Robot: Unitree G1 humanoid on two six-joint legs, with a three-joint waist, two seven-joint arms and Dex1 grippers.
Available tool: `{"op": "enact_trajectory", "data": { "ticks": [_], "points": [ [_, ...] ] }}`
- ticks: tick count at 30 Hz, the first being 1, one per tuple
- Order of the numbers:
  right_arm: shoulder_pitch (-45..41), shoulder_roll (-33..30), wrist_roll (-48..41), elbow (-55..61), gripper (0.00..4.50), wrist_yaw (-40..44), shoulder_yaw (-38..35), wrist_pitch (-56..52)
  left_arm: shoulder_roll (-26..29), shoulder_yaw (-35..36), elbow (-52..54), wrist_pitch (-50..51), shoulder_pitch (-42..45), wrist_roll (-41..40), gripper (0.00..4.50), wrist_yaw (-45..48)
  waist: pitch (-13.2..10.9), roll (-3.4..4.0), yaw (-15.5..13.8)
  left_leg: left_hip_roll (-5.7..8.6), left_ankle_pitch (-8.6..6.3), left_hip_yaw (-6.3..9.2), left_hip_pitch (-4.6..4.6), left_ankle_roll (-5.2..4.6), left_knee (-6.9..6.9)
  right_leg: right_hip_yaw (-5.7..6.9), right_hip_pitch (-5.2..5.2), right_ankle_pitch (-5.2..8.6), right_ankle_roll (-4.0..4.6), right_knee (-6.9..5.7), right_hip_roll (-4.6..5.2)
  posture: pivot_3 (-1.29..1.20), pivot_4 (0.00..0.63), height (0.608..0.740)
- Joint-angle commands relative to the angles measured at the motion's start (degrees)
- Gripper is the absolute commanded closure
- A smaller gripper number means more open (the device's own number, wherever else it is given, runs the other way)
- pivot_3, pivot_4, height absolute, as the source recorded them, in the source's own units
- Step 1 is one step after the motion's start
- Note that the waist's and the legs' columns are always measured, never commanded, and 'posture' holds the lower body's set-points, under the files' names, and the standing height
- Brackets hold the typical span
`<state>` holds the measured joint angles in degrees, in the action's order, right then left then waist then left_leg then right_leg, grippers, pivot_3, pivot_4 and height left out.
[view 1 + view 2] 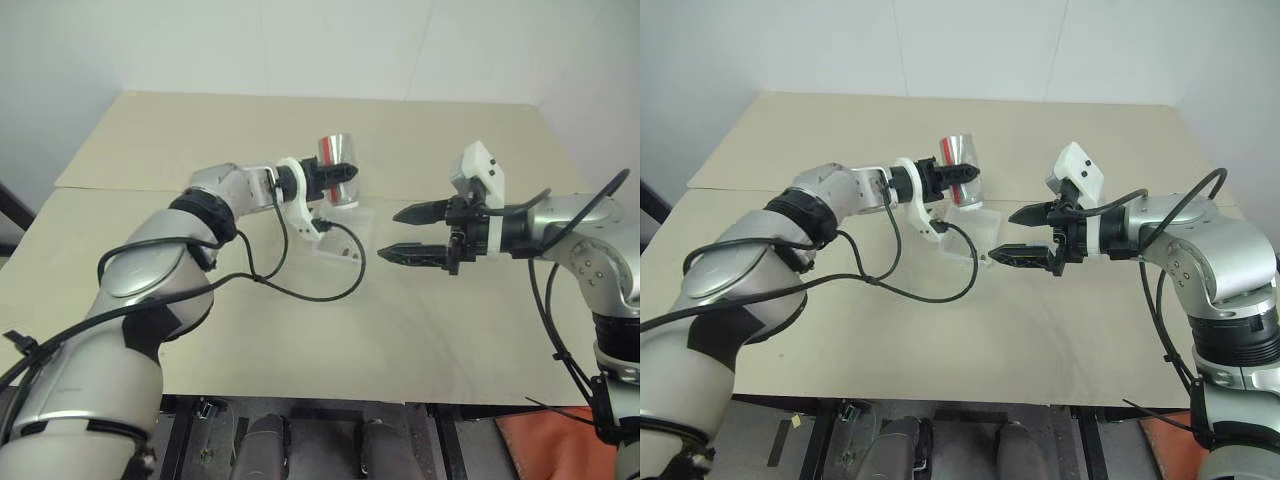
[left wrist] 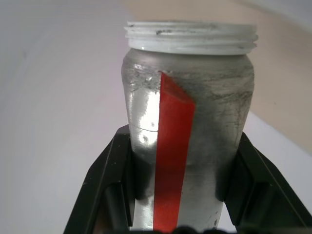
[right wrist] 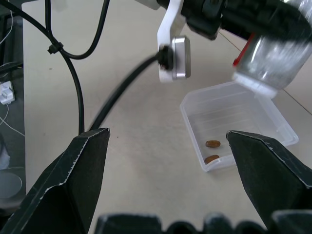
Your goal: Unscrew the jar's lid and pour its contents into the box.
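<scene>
The lidless jar (image 1: 336, 150) is clamped in the left gripper (image 1: 342, 172) jaws, tipped over the box (image 3: 239, 124) – two contents (image 3: 212, 144) bits inside; right gripper (image 1: 400, 233) jaws stand wide, empty, beside.

Over the box (image 3: 273, 127) the way in from above is blocked: the left claw (image 1: 345, 172) holds the jar (image 1: 338, 150) tilted right above it, and the arm's black cable (image 1: 300, 290) loops across the tabletop (image 1: 450, 330) just beside the box. The right claw (image 1: 412, 233) hangs near, fingers spread. Past it, the tabletop is bare.
</scene>
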<state>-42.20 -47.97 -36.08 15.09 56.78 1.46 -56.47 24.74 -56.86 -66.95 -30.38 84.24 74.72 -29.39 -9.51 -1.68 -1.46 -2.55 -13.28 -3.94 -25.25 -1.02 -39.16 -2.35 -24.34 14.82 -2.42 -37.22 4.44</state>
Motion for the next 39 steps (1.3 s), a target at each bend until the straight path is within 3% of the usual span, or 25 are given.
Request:
{"op": "enact_trajectory", "data": {
  "ticks": [1, 8, 10, 12, 14, 18, 25, 28, 32, 39],
  "points": [
    [-1.37, -0.39, -0.05, -0.07, 0.04, -0.15, -1.27, 0.9, 2.45, 8.12, 0.8, -2.56, -1.0, -9.82, 2.56, 5.31, 0.0, 0.0, 0.2, 0.0, 0.0, 0.0, 0.0, 0.0, 0.0, 0.0, 0.0, 0.0, 0.0, 0.0, 0.0, 0.0, 0.15, 0.74],
    [-0.46, 1.03, -0.96, 0.72, 0.04, -1.77, -2.87, 1.63, 6.61, 22.23, 6.18, -8.08, -9.42, -27.28, 2.56, 15.48, 0.01, 0.01, 0.8, -0.02, 0.0, 0.0, 0.01, 0.01, -0.06, 0.0, 0.0, 0.0, 0.0, -0.23, 0.0, 0.0, 0.15, 0.74],
    [0.56, 1.8, -0.84, 1.49, 0.04, -2.53, -3.38, 2.53, 5.34, 28.59, 9.26, -7.78, -14.77, -37.28, 2.56, 22.57, 0.02, 0.03, 0.78, -0.03, 0.01, 0.01, 0.02, 0.01, -0.11, 0.01, 0.0, 0.0, 0.0, -0.3, 0.0, 0.0, 0.15, 0.74],
    [1.61, 2.25, -0.79, 2.31, 0.04, -3.03, -3.83, 3.33, 2.62, 36.61, 15.76, -1.47, -21.26, -50.44, 2.56, 31.96, 0.03, 0.04, 0.61, -0.06, 0.01, 0.01, 0.03, 0.02, -0.19, 0.03, 0.02, 0.0, 0.0, -0.37, 0.0, 0.0, 0.15, 0.74],
    [2.2, 2.41, -0.81, 2.9, 0.04, -3.4, -4.14, 3.62, 1.39, 40.88, 22.22, 3.04, -25.53, -56.68, 2.56, 37.16, 0.02, 0.04, 0.55, -0.13, 0.01, 0.04, -0.02, 0.01, -0.42, 0.1, 0.07, 0.0, 0.0, -0.43, 0.0, 0.0, 0.15, 0.74],
    [2.82, 2.58, -0.66, 3.51, 0.04, -4.16, -4.52, 4.08, -2.45, 50.12, 40.88, 23.6, -35.64, -72.19, 2.56, 46.04, 0.02, 0.04, 0.87, -0.15, -0.03, 0.09, -0.17, -0.05, -0.76, 0.12, 0.08, -0.02, -0.03, -0.56, -0.02, 0.0, 0.15, 0.74],
    [3.32, 2.51, -1.03, 4.52, 0.04, -4.99, -5.01, 3.97, -6.14, 57.74, 59.02, 44.01, -45.04, -82.72, 2.56, 47.5, 0.03, 0.05, 1.08, -0.12, -0.02, 0.21, 0.09, -0.04, -0.76, 0.05, 0.19, -0.02, -0.04, -0.76, -0.05, 0.0, 0.15, 0.74],
    [3.56, 2.52, -1.02, 4.92, 0.04, -5.32, -5.09, 3.89, -7.64, 58.95, 62.67, 47.93, -49.24, -83.61, 2.56, 46.04, 0.03, 0.05, 1.06, -0.1, -0.02, 0.27, 0.14, -0.03, -0.77, 0.03, 0.2, -0.02, -0.04, -0.75, -0.05, 0.0, 0.15, 0.74],
    [3.93, 2.42, -1.25, 5.51, 0.04, -5.42, -5.21, 3.79, -10.56, 60.59, 64.23, 49.07, -52.61, -84.54, 2.56, 43.53, 0.03, 0.05, 0.96, -0.09, -0.01, 0.32, 0.15, -0.03, -0.78, 0.01, 0.2, -0.02, -0.03, -0.74, -0.04, 0.0, 0.15, 0.74],
    [4.4, 2.26, -1.15, 6.08, 0.04, -5.45, -4.96, 3.82, -14.55, 61.57, 58.75, 42.36, -54.52, -83.11, 2.56, 40.16, 0.03, 0.05, 0.77, -0.06, -0.01, 0.41, 0.16, -0.03, -0.78, 0.0, 0.22, -0.03, -0.03, -0.69, -0.02, 0.0, 0.15, 0.74]
  ]
}}
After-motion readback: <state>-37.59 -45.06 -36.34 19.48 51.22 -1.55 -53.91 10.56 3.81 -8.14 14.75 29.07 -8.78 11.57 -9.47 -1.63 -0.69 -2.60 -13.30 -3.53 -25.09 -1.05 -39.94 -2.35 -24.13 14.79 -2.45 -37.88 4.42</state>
